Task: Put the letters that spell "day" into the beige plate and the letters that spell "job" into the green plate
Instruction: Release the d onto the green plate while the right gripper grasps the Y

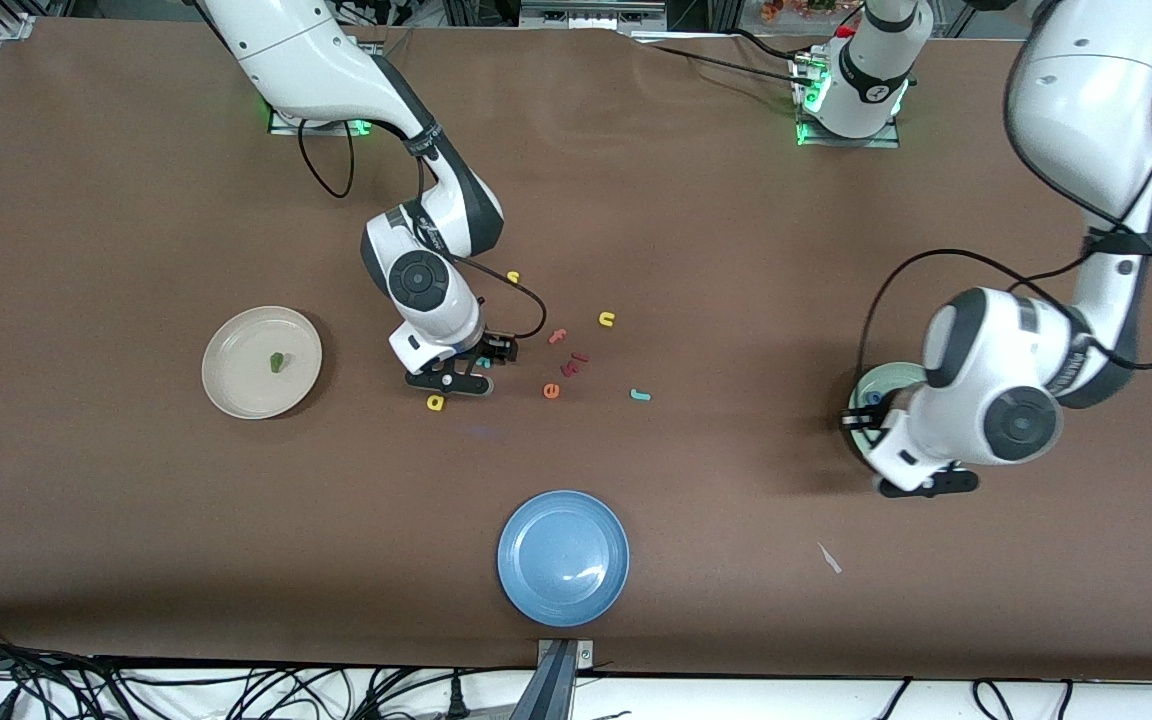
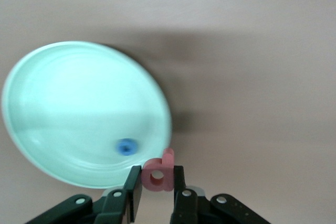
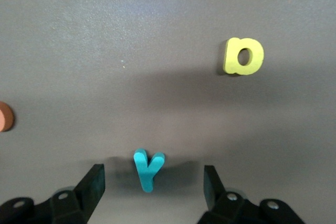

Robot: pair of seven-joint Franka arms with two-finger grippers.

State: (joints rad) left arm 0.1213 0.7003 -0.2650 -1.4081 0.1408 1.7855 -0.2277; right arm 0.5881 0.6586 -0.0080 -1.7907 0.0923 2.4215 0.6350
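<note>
So the teal y (image 3: 147,168) is lying flat on the bench right between the spread fingers of the right hand (image 3: 152,187), stem pointing back toward the wrist, so closing should catch it across its width. That hand is low over the letter pile, with the yellow letter (image 3: 243,56) just beside it. The left hand (image 2: 157,192) is pinching the pink letter (image 2: 159,173) at the edge of the green plate (image 2: 63,103), where the blue o (image 2: 125,146) already sits. The green letter (image 1: 277,361) is in the beige plate (image 1: 226,390).
</note>
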